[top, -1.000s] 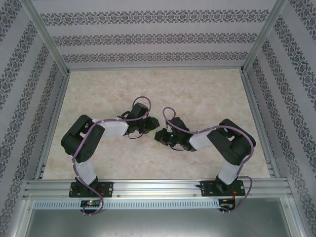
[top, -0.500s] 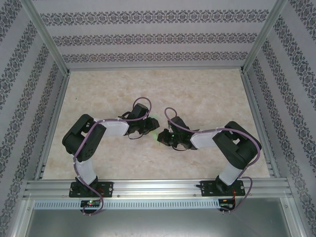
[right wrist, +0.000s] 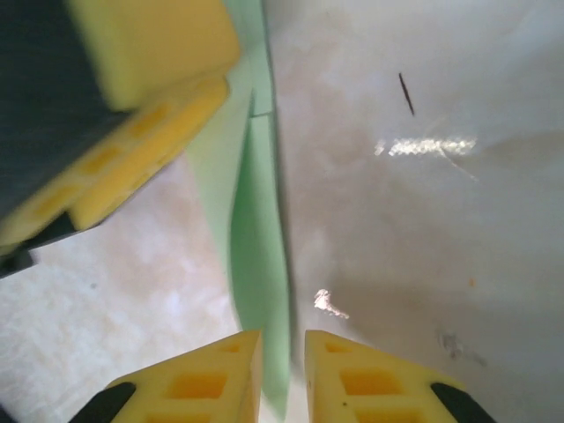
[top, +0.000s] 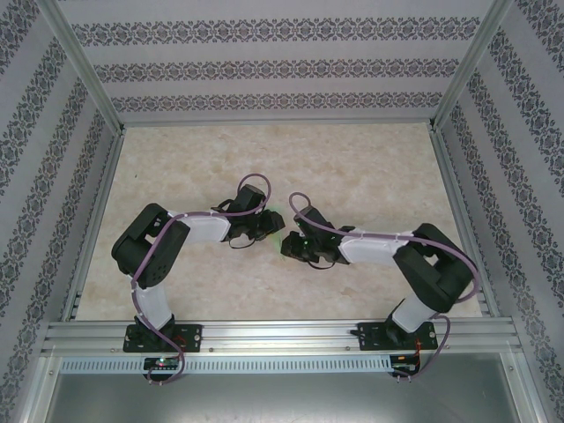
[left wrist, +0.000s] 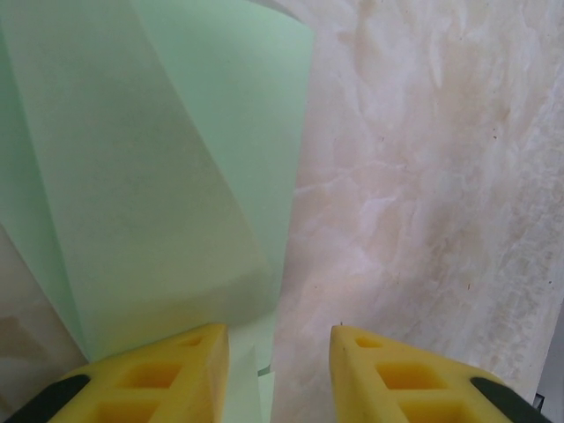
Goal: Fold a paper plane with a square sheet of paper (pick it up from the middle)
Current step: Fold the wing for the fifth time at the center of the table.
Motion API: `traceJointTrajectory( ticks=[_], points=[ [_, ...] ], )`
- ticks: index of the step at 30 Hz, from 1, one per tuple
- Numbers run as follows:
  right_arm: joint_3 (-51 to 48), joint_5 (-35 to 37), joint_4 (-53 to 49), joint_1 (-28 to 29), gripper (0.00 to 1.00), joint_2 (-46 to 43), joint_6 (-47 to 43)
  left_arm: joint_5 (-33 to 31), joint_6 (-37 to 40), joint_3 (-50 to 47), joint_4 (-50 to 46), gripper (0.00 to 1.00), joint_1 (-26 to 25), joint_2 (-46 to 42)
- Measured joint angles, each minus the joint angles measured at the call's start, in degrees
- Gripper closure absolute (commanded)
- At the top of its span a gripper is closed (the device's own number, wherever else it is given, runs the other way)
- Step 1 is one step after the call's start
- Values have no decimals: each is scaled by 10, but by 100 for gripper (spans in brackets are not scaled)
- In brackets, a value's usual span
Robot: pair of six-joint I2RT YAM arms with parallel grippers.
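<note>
The square has plainly been folded several times. In the left wrist view the paper plane (left wrist: 176,176) stands up from the table (top: 352,167) as overlapping pale green flaps with sharp straight edges, one long panel leaning over another. In the right wrist view it narrows to a slim upright strip with a crease running along it. From above only a sliver of green shows, near the middle of the table and well clear of every edge, between the two wrists.

The right gripper (right wrist: 282,352) has its yellow fingers drawn almost together with the green strip running between them, so it appears pinched on the fold. The left gripper (left wrist: 278,357) has its fingers apart. One pad lies over the lower edge of the paper and bare table shows in the gap, so it is gripping nothing.

As a judgement, the early folds are done and the work is in the later shaping (wings or the centre crease, though the frames do not settle which). What seems left is flattening the raised flaps, pressing the last creases and releasing a finished dart.
</note>
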Motion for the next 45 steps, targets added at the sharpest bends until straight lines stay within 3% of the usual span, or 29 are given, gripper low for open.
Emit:
traceJointTrajectory(
  ticks=[4,9,14,30,45],
  points=[
    [-1,-18,23,-17,88,-38,-4,0,2,0,0,63,0,0],
    [-1,-73,102,-26,95,9,22,0,3,3,0,63,0,3],
    [-4,-108,153,-26,96,61,49,2,6,7,0,63,0,6],
    [-30,-147,186,-48,96,99,59,3,6,10,0,64,1,9],
    [-63,-167,183,-48,95,75,54,7,6,13,-2,64,1,10]
  ],
)
